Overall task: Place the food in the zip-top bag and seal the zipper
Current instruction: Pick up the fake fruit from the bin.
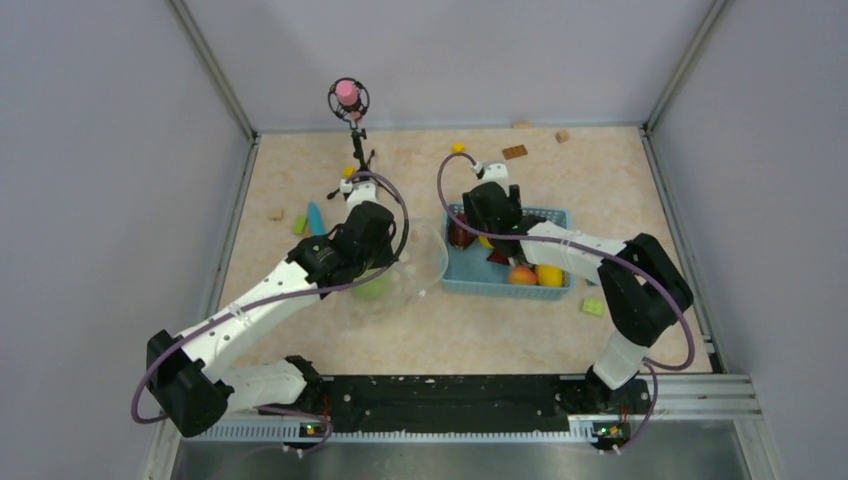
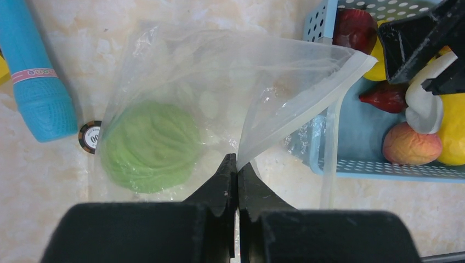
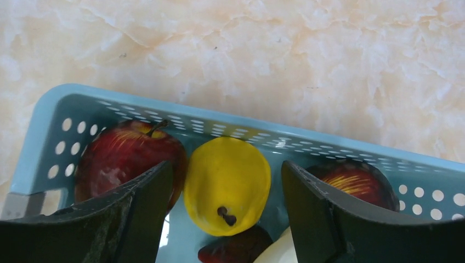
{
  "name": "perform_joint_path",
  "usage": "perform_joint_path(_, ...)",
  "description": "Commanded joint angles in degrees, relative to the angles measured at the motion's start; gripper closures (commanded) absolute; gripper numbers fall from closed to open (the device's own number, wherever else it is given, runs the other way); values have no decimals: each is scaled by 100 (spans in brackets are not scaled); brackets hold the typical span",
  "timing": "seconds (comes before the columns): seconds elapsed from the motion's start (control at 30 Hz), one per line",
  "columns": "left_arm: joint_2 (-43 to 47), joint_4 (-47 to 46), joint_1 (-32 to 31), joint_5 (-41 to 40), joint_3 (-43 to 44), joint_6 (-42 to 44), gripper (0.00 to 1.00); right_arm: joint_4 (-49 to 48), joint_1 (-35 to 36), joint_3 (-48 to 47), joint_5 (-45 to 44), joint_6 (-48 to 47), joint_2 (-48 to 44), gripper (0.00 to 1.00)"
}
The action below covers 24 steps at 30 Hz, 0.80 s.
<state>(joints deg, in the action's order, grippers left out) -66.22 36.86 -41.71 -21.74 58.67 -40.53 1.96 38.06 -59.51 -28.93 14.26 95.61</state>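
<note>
The clear zip-top bag lies left of the blue basket, its mouth lifted toward the basket. A green round cabbage sits inside it, also in the top view. My left gripper is shut on the bag's mouth edge with the zipper strip. My right gripper is open inside the basket, its fingers either side of a yellow fruit. Dark red apples lie on both sides. An orange-peach fruit, another yellow piece and a white piece are in the basket.
A blue tube and a small round disc lie left of the bag. A microphone stand is at the back. Small coloured blocks are scattered on the table. Walls enclose three sides.
</note>
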Motion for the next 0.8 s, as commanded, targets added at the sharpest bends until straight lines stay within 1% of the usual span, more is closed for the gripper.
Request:
perform_joint_path(0.0, -30, -165, 23, 143, 161, 62, 100, -17, -1, -391, -345, -100, 373, 29)
perform_joint_path(0.07, -7, -188, 23, 139, 132, 105, 100, -6, -1, -418, -369, -78, 488, 36)
perform_joint_path(0.17, 33, -198, 23, 169, 106, 130, 100, -19, 0, -420, -472, -15, 568, 60)
perform_joint_path(0.23, 74, -235, 19, 222, 73, 142, 100, -21, -4, -402, -501, 27, 541, 72)
perform_joint_path(0.33, 128, -288, 23, 270, 16, 151, 100, 30, 1, -354, -490, 84, 407, 85)
perform_joint_path(0.4, 150, -302, 23, 298, -2, 165, 100, 139, -1, -308, -468, 115, 208, 91)
perform_joint_path(0.5, 169, -332, 23, 336, -39, 181, 100, 315, 8, -192, -446, 207, -190, 95)
perform_joint_path(0.6, 170, -370, 23, 454, -70, 210, 100, 274, 16, 91, -246, 271, -853, 98)
perform_joint_path(0.67, 174, -395, 23, 538, -91, 233, 100, 29, 24, 393, 134, 261, -1409, 98)
perform_joint_path(0.77, 188, -405, 23, 580, -110, 264, 100, -730, 26, 993, 1003, 249, -2282, 99)
